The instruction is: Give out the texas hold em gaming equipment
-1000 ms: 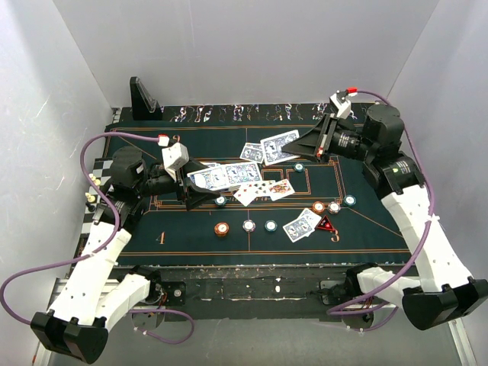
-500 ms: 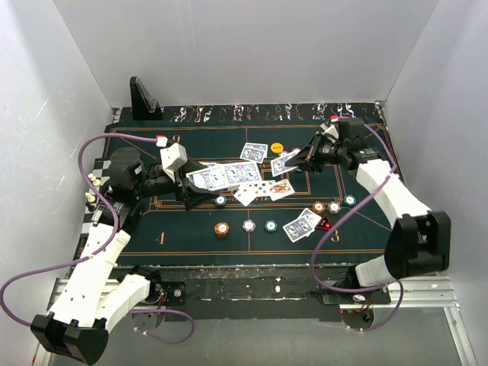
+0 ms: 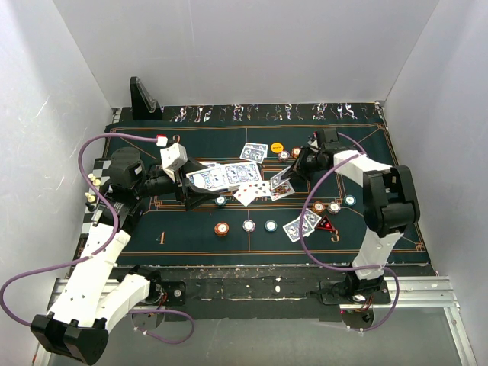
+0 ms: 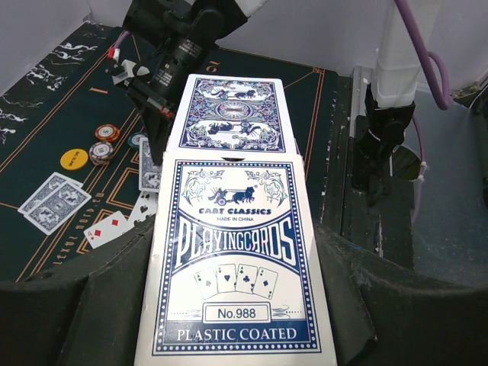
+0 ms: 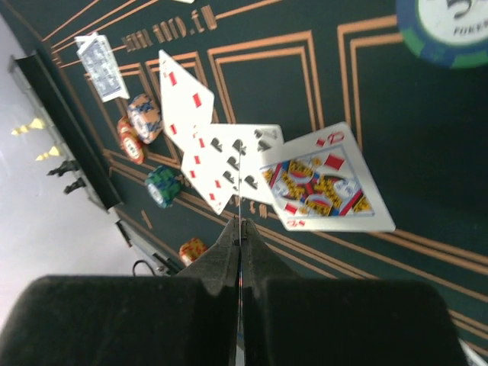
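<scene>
My left gripper (image 3: 204, 188) is shut on a blue-and-white playing card box (image 4: 236, 259), with a blue-backed card (image 4: 229, 114) sticking out of its far end. My right gripper (image 3: 296, 168) is shut on a single card, seen edge-on (image 5: 239, 183), just above the face-up cards (image 3: 255, 191), among them a queen of diamonds (image 5: 324, 183). Orange (image 3: 222, 229), white (image 3: 249, 225) and teal (image 3: 270, 225) chips lie in a row near the front. A red triangular marker (image 3: 325, 224) lies beside blue-backed cards (image 3: 303, 225). A yellow disc (image 3: 277, 148) lies next to more blue-backed cards (image 3: 254, 152).
The dark green mat (image 3: 175, 229) covers the table. A black stand (image 3: 143, 95) sits at the back left corner. Small chess pieces (image 3: 93, 191) stand at the left edge. White walls close in three sides. More chips (image 3: 326, 207) lie right of centre.
My right gripper has swung from the back right down and left to the face-up cards at centre, carrying its card. The left arm and box have not moved.
</scene>
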Controlling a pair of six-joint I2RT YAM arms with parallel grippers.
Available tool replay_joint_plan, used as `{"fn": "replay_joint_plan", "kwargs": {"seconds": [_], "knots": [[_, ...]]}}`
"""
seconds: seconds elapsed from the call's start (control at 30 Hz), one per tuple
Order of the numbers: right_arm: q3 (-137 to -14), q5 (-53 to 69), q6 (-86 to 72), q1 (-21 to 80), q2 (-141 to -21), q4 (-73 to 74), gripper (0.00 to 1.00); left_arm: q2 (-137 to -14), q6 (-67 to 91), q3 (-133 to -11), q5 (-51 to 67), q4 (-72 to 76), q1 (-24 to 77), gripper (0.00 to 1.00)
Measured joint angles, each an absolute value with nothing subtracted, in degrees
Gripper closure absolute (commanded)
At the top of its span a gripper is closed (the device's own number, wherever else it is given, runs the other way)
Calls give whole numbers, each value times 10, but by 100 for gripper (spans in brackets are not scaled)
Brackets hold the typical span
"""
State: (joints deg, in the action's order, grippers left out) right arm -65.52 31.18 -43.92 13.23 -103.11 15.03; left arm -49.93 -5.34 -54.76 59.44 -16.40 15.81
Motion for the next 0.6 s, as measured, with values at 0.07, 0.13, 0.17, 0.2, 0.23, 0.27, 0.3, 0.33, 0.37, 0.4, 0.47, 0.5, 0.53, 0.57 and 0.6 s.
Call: {"fn": "replay_joint_plan", "kwargs": {"seconds": [0.07,0.13,0.17,0.2,0.23,0.27,0.3,0.33,0.37,0.4,0.47,0.5,0.53,0.57,0.6], "knots": [[-667,297,-432,139,-1053,150,99,-499,-53,-548,596,-164,158,93],[-675,282,-428,145,-1069,152,97,-499,-53,-548,597,-164,157,93],[-677,273,-426,148,-1075,155,91,-499,-53,-548,598,-164,157,93],[-680,266,-423,151,-1080,161,85,-499,-53,-548,599,-164,157,93],[-683,258,-420,153,-1086,167,77,-499,-53,-548,600,-164,156,93],[-688,251,-418,154,-1092,172,67,-499,-53,-548,601,-164,156,93],[-691,243,-415,156,-1097,178,61,-499,-53,-548,602,-164,156,93],[-694,236,-412,157,-1100,185,53,-499,-53,-548,604,-164,156,93],[-696,227,-404,159,-1102,196,49,-499,-53,-548,605,-164,156,93],[-698,222,-403,160,-1102,204,46,-499,-53,-548,606,-164,156,93],[-707,207,-394,163,-1102,227,40,-499,-52,-548,607,-163,156,93],[-712,199,-389,164,-1102,238,38,-499,-51,-548,608,-163,156,93],[-716,191,-385,166,-1100,247,35,-499,-51,-548,608,-163,156,93],[-719,184,-382,167,-1095,257,34,-499,-51,-548,609,-163,156,93],[-720,177,-379,168,-1087,267,33,-499,-50,-548,609,-163,156,93]]}}
